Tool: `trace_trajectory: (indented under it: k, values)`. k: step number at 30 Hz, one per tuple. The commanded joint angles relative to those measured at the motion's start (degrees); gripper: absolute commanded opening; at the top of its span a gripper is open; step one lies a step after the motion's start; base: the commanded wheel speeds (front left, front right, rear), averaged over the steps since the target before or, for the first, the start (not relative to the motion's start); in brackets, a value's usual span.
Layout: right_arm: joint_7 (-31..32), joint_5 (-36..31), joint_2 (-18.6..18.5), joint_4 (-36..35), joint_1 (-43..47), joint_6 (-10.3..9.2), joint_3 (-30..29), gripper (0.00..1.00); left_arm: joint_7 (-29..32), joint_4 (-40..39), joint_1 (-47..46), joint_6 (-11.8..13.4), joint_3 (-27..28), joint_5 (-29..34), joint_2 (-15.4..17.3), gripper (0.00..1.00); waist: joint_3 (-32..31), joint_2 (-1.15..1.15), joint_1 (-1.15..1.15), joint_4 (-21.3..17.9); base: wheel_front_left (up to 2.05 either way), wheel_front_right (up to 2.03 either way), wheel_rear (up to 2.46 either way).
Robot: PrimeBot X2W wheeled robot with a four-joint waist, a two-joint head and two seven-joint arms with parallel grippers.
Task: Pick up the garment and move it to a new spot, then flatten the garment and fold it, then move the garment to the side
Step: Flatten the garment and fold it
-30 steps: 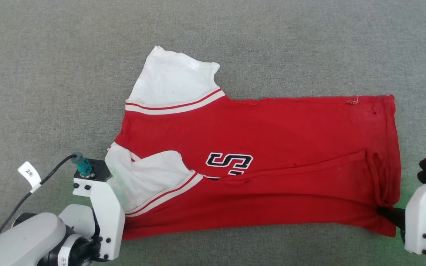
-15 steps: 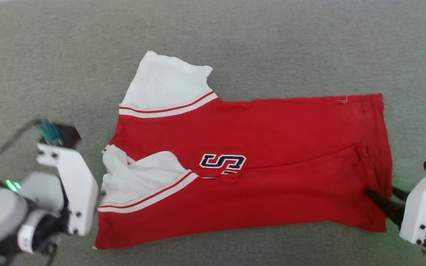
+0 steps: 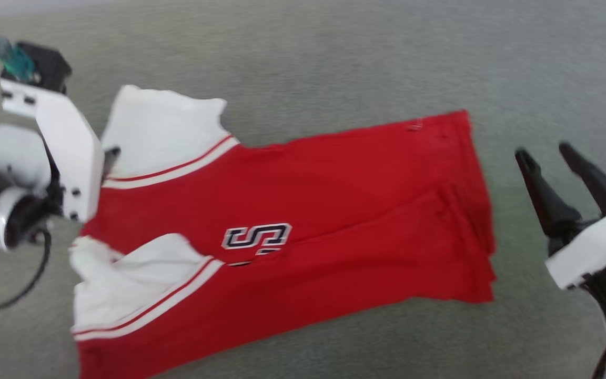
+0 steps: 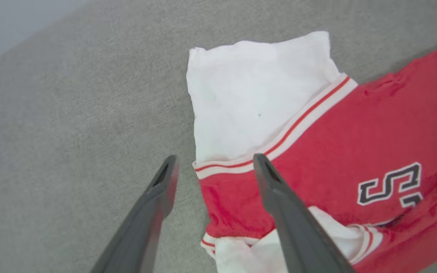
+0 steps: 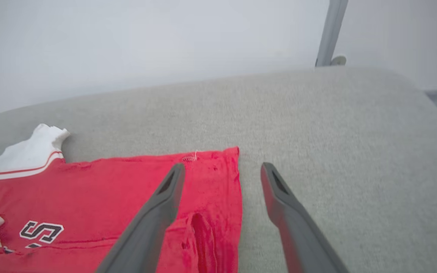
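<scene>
The garment (image 3: 334,179) is a red jersey with white sleeves and striped trim. It lies on the grey surface with its near long edge folded up over the lettering, leaving an "S" showing. My left gripper (image 4: 214,161) is open above the far white sleeve's (image 4: 249,94) trim, holding nothing. In the head view the left gripper (image 3: 109,154) is at the upper left, mostly behind its white housing. My right gripper (image 3: 542,152) is open, off the garment's hem end to the right. In the right wrist view the right gripper (image 5: 222,167) hovers beside the hem corner of the garment (image 5: 108,189), empty.
The grey fabric surface (image 3: 334,63) stretches all round the garment, with its rounded far edge (image 5: 279,76) against a pale wall. A grey pole (image 5: 330,32) stands behind that edge. A black cable (image 3: 24,289) hangs from my left arm.
Both grippers have opened, let go of the garment's near edge and lifted away, the left toward the far sleeve. The camera has also shifted, so the garment appears tilted and further left.
</scene>
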Motion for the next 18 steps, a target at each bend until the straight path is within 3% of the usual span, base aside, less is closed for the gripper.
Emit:
trace_trajectory:
  k: [1, 10, 18]
  values:
    - [-4.4, -1.2, 0.4, 0.1, -1.3, 0.0, 1.1, 1.0, -1.0, 3.1, -1.7, -1.9, 0.1, 1.0, -0.9, 1.0, 1.2, 0.0, 0.0, -3.5, 0.0, 0.0, 0.0]
    - [-25.0, -6.4, 1.2, 3.4, -4.6, 0.0, 7.2, 1.0, -3.0, 21.9, -6.8, -10.6, -0.3, 1.6, -5.7, 1.0, 3.8, 0.0, 0.0, -10.1, 0.0, 0.0, 0.0]
    - [-29.1, -5.6, 2.1, 6.6, -5.7, 0.0, 9.5, 1.0, 0.0, 33.1, -10.2, -13.1, -2.6, 3.8, -7.7, 1.0, 5.5, 0.0, 0.0, -12.3, 0.0, 0.0, 0.0]
